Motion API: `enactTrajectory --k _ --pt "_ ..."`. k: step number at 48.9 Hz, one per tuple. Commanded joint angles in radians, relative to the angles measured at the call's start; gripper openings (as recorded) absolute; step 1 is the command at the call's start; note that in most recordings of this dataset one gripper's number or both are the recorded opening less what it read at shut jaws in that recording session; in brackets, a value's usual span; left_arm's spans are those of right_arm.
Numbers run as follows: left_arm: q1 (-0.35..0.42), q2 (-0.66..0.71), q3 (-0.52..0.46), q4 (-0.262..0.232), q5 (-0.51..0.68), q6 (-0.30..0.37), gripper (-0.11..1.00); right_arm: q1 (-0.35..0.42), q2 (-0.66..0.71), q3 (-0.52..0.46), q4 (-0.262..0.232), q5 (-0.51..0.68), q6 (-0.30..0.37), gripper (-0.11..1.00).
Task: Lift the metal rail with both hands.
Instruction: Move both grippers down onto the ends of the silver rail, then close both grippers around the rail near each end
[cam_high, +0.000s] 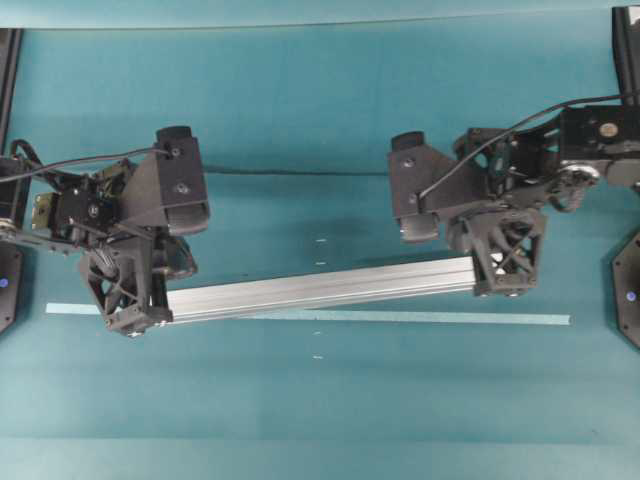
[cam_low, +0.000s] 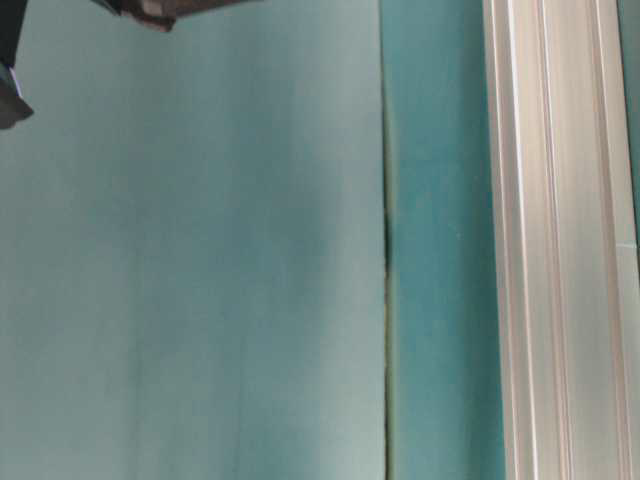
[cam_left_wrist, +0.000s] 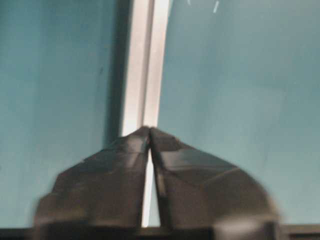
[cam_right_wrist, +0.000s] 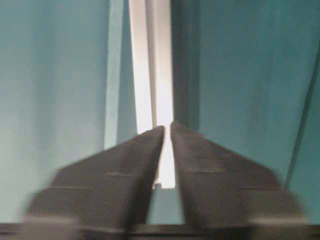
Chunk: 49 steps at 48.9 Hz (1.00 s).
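Spanning the middle of the overhead frame: metal rail, one silver grooved bar, running from lower left up to centre right at a slight slant. It crosses above a thin pale-blue tape strip laid flat on the teal bench, and the strip looks to serve as a placement mark, since the bar's slant departs from it only a little.

Left hand: hovering well above the rail's left end, lower left of the overhead frame. In its wrist view the fingers meet at their tips right above the bar, with a sliver of silver showing between them lower down. They do not pinch the bar but merely hover over it.

Right hand: hovering well above the rail's right end, centre right. In its wrist view the fingers stand narrowly apart with the bar bright in the gap; the bar is not pinched there either.

Placement rationale: one hand at each end likely spreads the load and keeps a long bar from tipping when raised.

Table-level view: rail close against the bench, with no clear gap discernible; lift judged not yet evident.
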<state>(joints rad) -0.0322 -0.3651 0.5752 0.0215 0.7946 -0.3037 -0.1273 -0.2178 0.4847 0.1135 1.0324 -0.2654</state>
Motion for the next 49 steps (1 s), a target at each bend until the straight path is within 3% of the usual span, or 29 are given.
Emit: enactTrajectory --k 1,9,12,15,26,49 --pt "-0.002 -0.002 0.003 0.002 -0.008 -0.003 0.26 0.002 0.011 -0.005 0.0 -0.032 -0.002 0.41" --pt "-0.002 0.025 0.035 0.005 -0.009 -0.044 0.74 0.014 0.049 0.009 0.0 -0.049 -0.014 0.87" --pt "-0.002 0.037 0.049 0.002 -0.012 -0.054 0.9 0.025 0.067 0.015 0.0 -0.052 -0.034 0.97" --pt "-0.003 0.046 0.06 0.002 -0.032 -0.058 0.98 0.034 0.078 0.02 0.0 -0.055 -0.044 1.0" --pt "-0.005 0.094 0.109 0.005 -0.181 -0.06 0.99 0.038 0.106 0.049 0.002 -0.112 -0.052 0.99" --pt "-0.005 0.258 0.124 0.002 -0.293 -0.055 0.99 0.041 0.147 0.146 0.002 -0.241 -0.067 0.99"
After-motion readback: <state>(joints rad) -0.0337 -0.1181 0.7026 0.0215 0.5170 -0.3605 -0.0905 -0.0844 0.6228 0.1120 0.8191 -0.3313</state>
